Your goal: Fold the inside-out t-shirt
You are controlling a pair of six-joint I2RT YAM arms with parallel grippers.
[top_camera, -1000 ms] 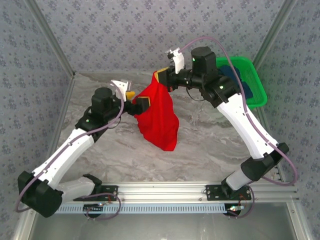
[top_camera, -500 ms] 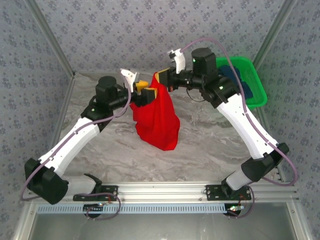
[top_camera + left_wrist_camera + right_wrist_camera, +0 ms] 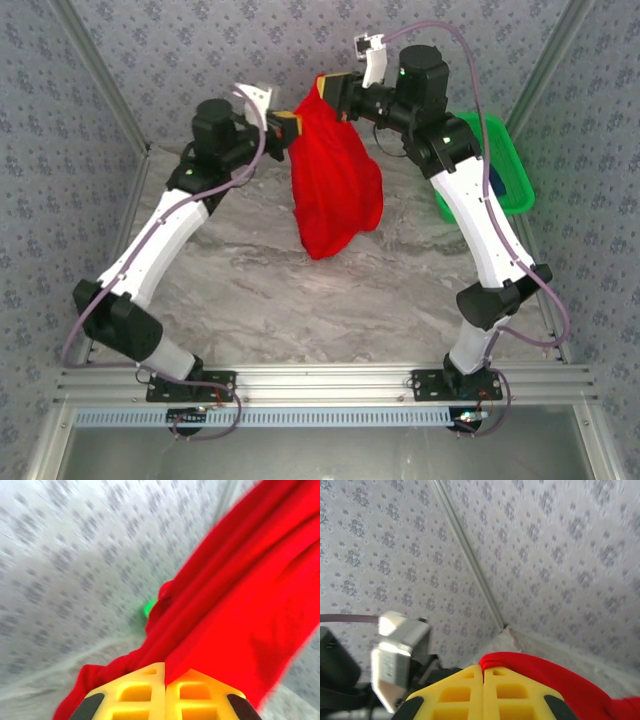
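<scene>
The inside-out t-shirt (image 3: 335, 185) is a bright red bundle hanging in the air above the marble table, held up by both arms. My left gripper (image 3: 288, 128) is shut on the t-shirt's upper left edge; in the left wrist view the yellow jaws (image 3: 165, 677) meet on a fold of red cloth (image 3: 235, 595). My right gripper (image 3: 322, 92) is shut on the t-shirt's top edge, a little higher and to the right. In the right wrist view a red fold (image 3: 540, 672) comes out from between the closed yellow fingers (image 3: 483, 669). The print is hidden.
A green basket (image 3: 497, 170) with a dark blue garment (image 3: 497, 183) stands at the back right, partly behind the right arm. The patterned walls (image 3: 200, 50) close in the back and sides. The left wrist camera housing (image 3: 400, 655) is close to the right gripper.
The left gripper closed on the t-shirt's edge. Both arms rose and moved toward the back, lifting the red cloth higher so it hangs longer.
</scene>
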